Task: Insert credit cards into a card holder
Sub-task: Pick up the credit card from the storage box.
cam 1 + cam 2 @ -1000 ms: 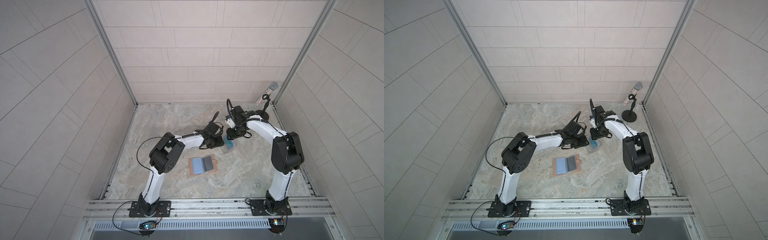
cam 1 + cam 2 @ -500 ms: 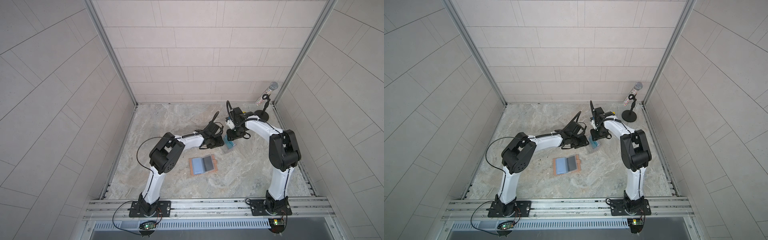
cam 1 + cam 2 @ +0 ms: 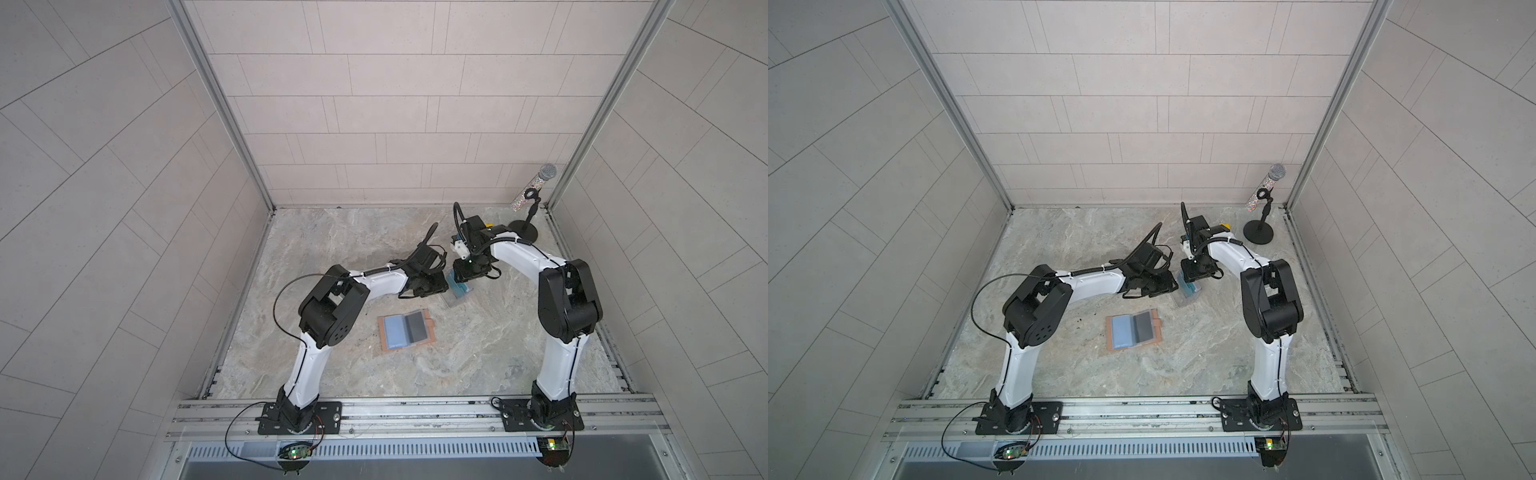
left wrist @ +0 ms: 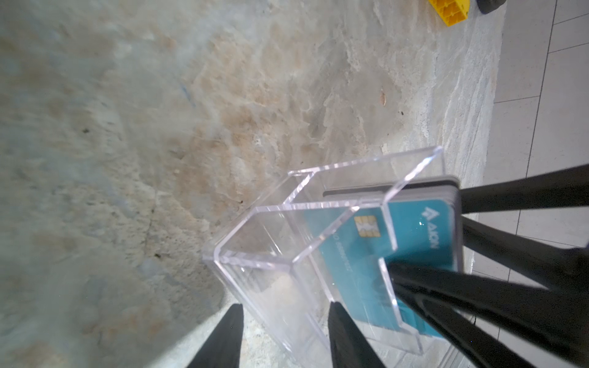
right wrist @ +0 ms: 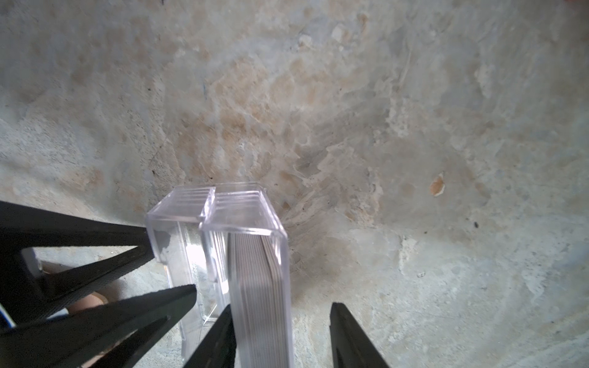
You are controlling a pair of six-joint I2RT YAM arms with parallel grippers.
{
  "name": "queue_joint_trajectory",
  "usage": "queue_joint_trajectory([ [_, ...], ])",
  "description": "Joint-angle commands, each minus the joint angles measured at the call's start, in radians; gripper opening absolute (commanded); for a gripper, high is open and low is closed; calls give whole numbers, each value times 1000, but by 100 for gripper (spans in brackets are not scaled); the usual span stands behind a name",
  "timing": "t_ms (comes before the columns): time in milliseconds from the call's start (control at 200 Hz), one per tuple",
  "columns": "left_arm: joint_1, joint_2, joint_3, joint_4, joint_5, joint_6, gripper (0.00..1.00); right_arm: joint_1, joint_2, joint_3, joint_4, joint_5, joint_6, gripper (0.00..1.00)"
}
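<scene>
While credit cards (image 4: 414, 242) stand stacked in the clear box (image 4: 255, 255), the right tool (image 5: 280, 307) straddles them, partly open, one finger clear. Whether the left tool (image 4: 285, 306) grips the box, I cannot tell. The card holder (image 3: 431, 332) lies open, well apart.

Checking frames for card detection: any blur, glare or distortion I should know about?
Left wrist view: clear box edges glint, teal card print readable, tabletop partly smeared. Right wrist view: card stack edges crisp, bright patch inside the box, tabletop soft. Both top views: even light, faint shadows, tile lines on the wall straight, card holder small but clean.
</scene>
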State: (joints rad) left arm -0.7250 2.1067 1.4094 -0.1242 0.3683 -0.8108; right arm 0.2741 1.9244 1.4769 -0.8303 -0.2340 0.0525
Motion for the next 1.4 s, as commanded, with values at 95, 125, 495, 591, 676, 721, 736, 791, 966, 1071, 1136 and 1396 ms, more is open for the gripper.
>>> queue_joint_trajectory([
  [95, 13, 27, -35, -62, -28, 19, 48, -7, -5, 1, -34, 84, -6, 46],
  [125, 13, 27, -36, -61, -30, 19, 48, -6, -7, 5, -39, 89, -6, 45],
  [495, 19, 27, -56, -49, -28, 16, 48, 14, -30, 27, -75, 125, -9, 42],
  [591, 19, 26, -58, -48, -26, 16, 47, 17, -36, 33, -82, 127, -9, 42],
  [676, 19, 28, -59, -46, -26, 15, 47, 20, -41, 36, -85, 127, -8, 41],
  [721, 19, 28, -59, -46, -25, 15, 47, 20, -42, 39, -89, 126, -10, 41],
  [736, 20, 27, -59, -46, -26, 15, 47, 22, -42, 39, -90, 125, -10, 41],
  [791, 19, 29, -59, -45, -26, 15, 47, 23, -45, 40, -92, 124, -10, 41],
  [966, 20, 29, -60, -43, -24, 14, 48, 27, -54, 44, -96, 123, -10, 38],
  [1071, 19, 29, -60, -43, -23, 15, 47, 27, -59, 48, -98, 123, -10, 37],
  [1136, 20, 29, -61, -43, -22, 15, 47, 27, -61, 51, -101, 124, -10, 35],
  [1396, 21, 30, -60, -43, -23, 15, 47, 30, -66, 62, -113, 139, -12, 32],
])
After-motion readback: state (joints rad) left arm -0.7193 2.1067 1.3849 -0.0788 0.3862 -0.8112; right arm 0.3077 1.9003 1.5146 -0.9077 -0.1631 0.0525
